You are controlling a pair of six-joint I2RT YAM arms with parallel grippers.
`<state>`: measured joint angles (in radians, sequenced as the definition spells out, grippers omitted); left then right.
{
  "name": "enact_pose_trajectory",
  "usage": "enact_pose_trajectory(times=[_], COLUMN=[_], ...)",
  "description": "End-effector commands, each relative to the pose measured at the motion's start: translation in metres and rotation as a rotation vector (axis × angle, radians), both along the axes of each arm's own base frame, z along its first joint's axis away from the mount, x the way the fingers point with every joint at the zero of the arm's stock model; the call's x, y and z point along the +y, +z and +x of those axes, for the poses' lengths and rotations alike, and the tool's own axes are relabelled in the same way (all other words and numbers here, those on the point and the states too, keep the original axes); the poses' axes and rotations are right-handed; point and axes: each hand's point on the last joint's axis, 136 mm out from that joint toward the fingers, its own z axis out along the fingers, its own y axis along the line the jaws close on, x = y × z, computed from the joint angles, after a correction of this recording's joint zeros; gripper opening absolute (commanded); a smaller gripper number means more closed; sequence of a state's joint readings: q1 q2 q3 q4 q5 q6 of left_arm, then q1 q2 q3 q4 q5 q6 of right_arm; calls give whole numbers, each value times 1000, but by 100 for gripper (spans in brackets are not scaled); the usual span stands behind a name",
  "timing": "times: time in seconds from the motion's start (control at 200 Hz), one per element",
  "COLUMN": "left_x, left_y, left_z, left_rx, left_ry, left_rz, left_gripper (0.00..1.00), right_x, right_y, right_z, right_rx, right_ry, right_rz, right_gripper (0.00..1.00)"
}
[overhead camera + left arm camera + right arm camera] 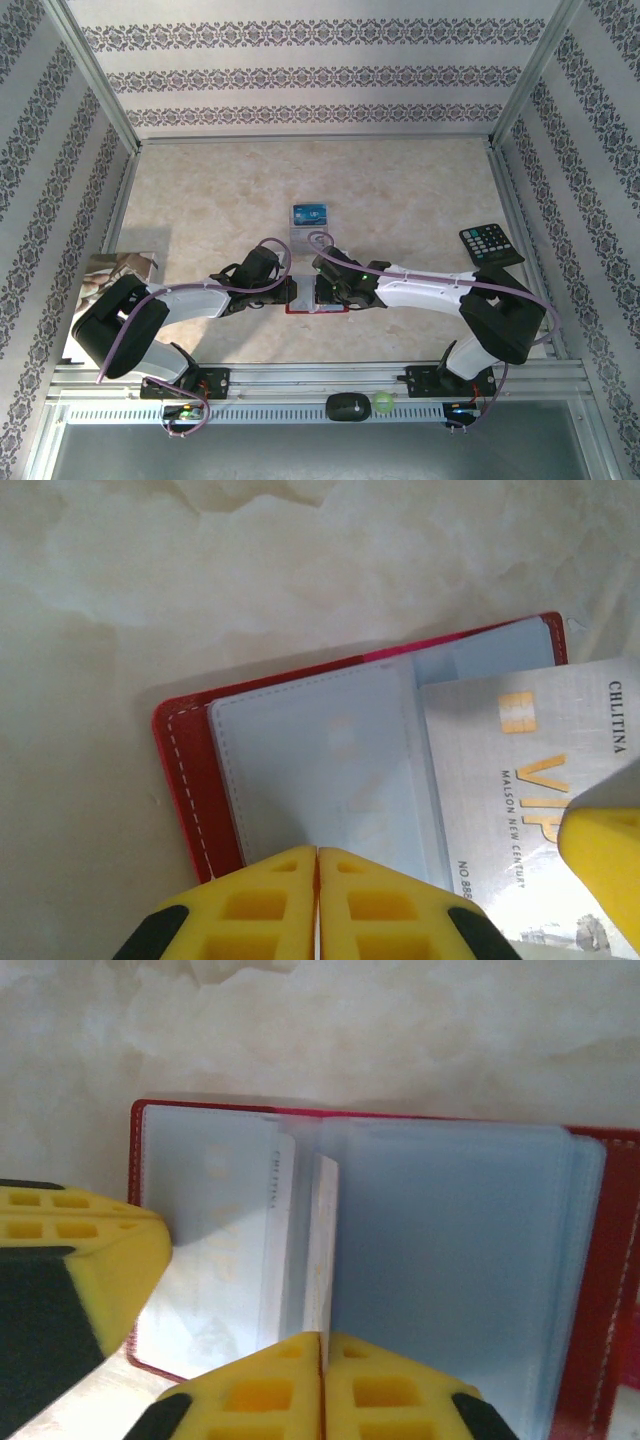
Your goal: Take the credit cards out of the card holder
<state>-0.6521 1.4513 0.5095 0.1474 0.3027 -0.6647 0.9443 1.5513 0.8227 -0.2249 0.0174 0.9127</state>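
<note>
I'm seeing the silver card (500,780) half out of the holder (185,770) by the counter's (420,190) near edge, long axis along the fold, between the closed left end effector (318,855) and the seemingly nearer, closed right end effector (322,1340).

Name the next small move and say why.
Probably draw the right gripper back slightly: its shut jaws seem to nip the silver-grey plastic VIP card, lying partly over the open red leather card holder that the left gripper seems to pin.

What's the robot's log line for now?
card holder: open on table | silver card: on card holder | blue card: out, on table | left hand: shut | right hand: shut
</note>
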Motion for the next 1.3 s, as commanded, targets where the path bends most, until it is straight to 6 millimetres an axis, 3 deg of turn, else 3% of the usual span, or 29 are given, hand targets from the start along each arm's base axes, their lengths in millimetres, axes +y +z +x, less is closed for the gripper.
enact_pose_trajectory(times=[0.0, 0.11, 0.29, 0.39, 0.505, 0.615, 0.64, 0.685, 0.834, 1.009, 1.294], left_x=[12, 8, 6, 9, 16, 23, 25, 28, 51, 85, 103], left_y=[-12, -2, 24, 40, 56, 66, 68, 71, 75, 79, 73], left_z=[-8, -5, 4, 9, 10, 6, 5, 3, -2, -9, -21], left_rx=[50, 30, -20, -48, -74, -83, -84, -84, -89, -99, -79], left_ry=[7, -1, -2, 16, 46, 68, 74, 82, 150, 251, 293], left_rz=[41, 22, 3, -19, -37, -45, -45, -43, -3, 48, 53], left_gripper=[11, 18, 28, 40, 56, 70, 87, 100, 100, 100, 100], right_x=[-10, -11, -12, -14, -18, -19, -18, -13, 1, 14, 21], right_y=[11, 35, 93, 117, 129, 128, 127, 130, 132, 114, 79], right_z=[5, 13, 27, 40, 58, 74, 77, 81, 94, 110, 134], right_rx=[-40, -103, -269, -354, -459, -493, -494, -513, -539, -493, -419], right_ry=[8, 75, 238, 341, 488, 613, 644, 705, 866, 1001, 1112], right_rz=[-10, 44, 94, 115, -11, -117, -130, -151, -210, -267, -331], right_gripper=[0, 0, 0, 0, 0, 0, 0, 0, 0, 0, 0])
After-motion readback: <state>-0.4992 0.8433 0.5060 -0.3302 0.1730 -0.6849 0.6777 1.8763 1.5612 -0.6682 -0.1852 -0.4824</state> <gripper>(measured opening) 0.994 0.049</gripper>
